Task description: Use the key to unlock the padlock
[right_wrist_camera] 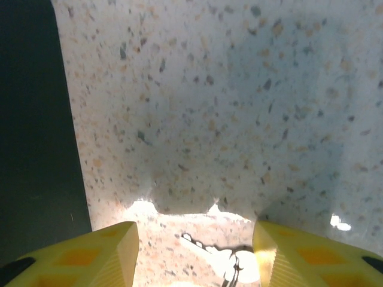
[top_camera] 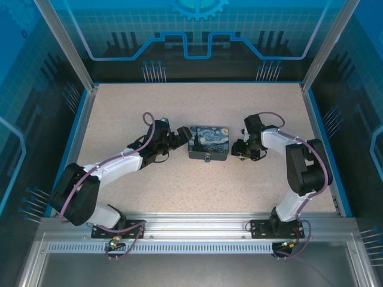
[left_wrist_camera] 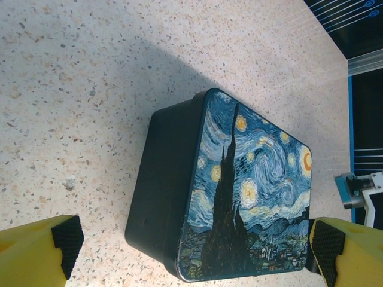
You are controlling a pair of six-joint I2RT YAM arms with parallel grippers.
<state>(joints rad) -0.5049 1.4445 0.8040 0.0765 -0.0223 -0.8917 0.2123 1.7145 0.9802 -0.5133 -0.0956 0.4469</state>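
Note:
The box (top_camera: pixel 209 142) is a dark block with a blue-and-yellow night-sky top, lying flat mid-table, the padlock a small round fitting (top_camera: pixel 207 158) on the near side. My left gripper (top_camera: pixel 181 139) is just left of it. In the left wrist view the box (left_wrist_camera: pixel 245 191) lies ahead between the yellow fingers (left_wrist_camera: pixel 36 254), and the left gripper (left_wrist_camera: pixel 197 242) is wide open and not touching it. My right gripper (top_camera: pixel 239 149) hangs low, right of the box. The small pale key (right_wrist_camera: pixel 218 257) lies flat on the table between the parted fingers of the right gripper (right_wrist_camera: pixel 194 251), with a gap on its left side.
The speckled table (top_camera: pixel 149 107) is bounded by blue rails and transparent walls on three sides. The box's black side wall (right_wrist_camera: pixel 36 149) fills the left edge of the right wrist view. Part of the right arm (left_wrist_camera: pixel 359 191) shows beyond the box.

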